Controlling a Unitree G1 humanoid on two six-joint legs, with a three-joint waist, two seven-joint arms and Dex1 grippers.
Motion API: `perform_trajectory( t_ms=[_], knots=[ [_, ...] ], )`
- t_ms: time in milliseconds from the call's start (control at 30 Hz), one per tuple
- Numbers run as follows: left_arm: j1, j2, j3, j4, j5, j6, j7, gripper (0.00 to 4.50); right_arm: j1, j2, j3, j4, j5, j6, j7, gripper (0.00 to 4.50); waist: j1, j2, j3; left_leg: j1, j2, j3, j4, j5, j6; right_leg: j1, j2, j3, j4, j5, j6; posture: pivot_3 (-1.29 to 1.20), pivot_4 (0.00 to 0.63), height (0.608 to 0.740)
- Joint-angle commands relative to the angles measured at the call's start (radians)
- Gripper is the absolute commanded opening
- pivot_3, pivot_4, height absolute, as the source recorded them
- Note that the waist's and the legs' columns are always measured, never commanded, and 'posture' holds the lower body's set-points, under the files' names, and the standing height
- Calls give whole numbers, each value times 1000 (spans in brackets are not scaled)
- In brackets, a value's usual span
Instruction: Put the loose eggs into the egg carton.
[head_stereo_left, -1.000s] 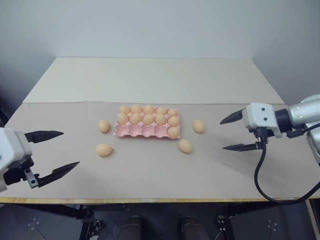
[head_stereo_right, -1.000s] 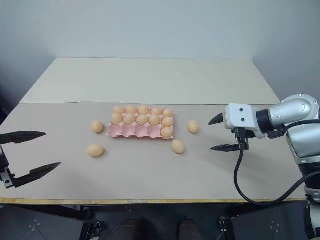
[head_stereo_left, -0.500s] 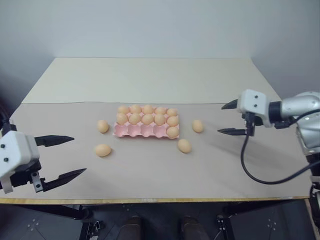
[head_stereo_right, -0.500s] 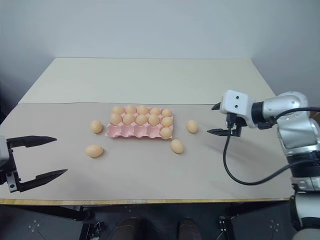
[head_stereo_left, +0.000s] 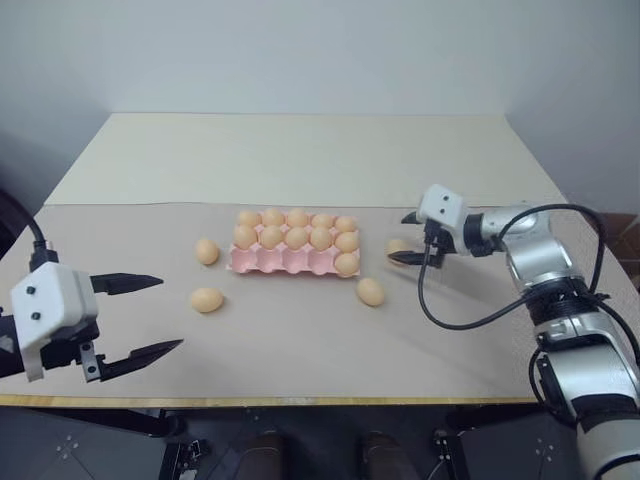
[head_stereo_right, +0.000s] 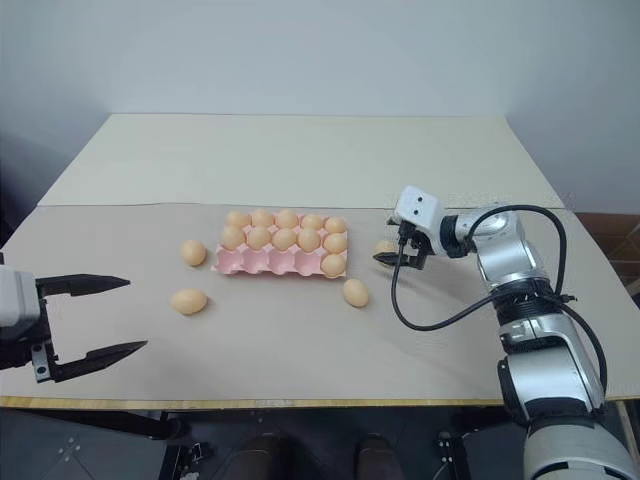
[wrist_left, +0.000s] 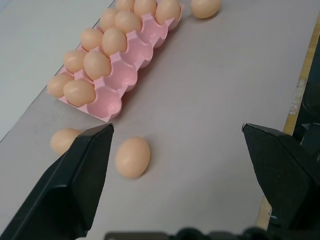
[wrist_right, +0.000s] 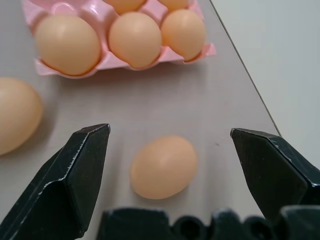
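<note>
The pink egg carton (head_stereo_left: 281, 263) lies mid-table with its two back rows full and one egg at the right end of the front row. Loose eggs lie around it: one by its left end (head_stereo_left: 207, 251), one further forward on the left (head_stereo_left: 207, 299), one off its front right corner (head_stereo_left: 370, 291). Another loose egg (wrist_right: 164, 166) lies right of the carton, and my right gripper (head_stereo_left: 398, 240) stands open with a finger on each side of it, not touching. My left gripper (head_stereo_left: 170, 314) hangs open over the table's front left, apart from the eggs (wrist_left: 132, 157).
The brown table top (head_stereo_left: 300, 350) has bare room in front of the carton. A paler sheet (head_stereo_left: 300, 160) covers its far half. The front edge (head_stereo_left: 300, 400) runs just below my left gripper. My right arm's black cable (head_stereo_left: 450, 318) loops over the table.
My right gripper has swung forward and left, down to the egg right of the carton, and now straddles it. The left gripper has drifted slightly inward. No egg has moved.
</note>
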Motion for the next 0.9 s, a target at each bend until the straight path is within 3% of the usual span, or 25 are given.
perform_trajectory(
  t_ms=[33, 333, 500, 567, 900],
  knots=[
    [12, -5, 33, -29, 1, -10, 2, 4477, -36, 23, 4, 94, -38, -64, -39, 4500, -1, 0, 0, 0, 0, 0, 0, 0, 0, 0, 0, 0, 0, 0, 0, 0, 150, 740],
    [43, -16, 53, -48, 11, -6, 4, 4477, -77, 62, 8, 247, -88, -126, -76, 4500, -9, 0, 0, 0, 0, 1, 0, 0, -1, -2, 0, 2, 3, 0, 0, 0, 150, 740],
    [54, -15, 60, -37, 25, -14, 1, 4500, -81, 71, 4, 269, -98, -151, -94, 3053, -21, 0, 0, 0, 0, 1, 0, 1, -1, -3, 0, 2, 4, 0, 0, 0, 150, 740],
    [64, -15, 61, -30, 35, -21, -6, 4500, -77, 70, 4, 264, -101, -161, -100, 2267, -23, 0, 0, 0, 0, 1, 0, 1, -1, -3, 0, 2, 4, 0, 0, 0, 150, 740],
    [95, -23, 51, -5, 72, -53, -17, 4500, -50, 49, 2, 212, -100, -188, -88, 2267, -24, 0, 0, -1, 0, 2, -1, 1, -1, -6, 0, 4, 5, 0, 0, 0, 150, 740]
  ],
)
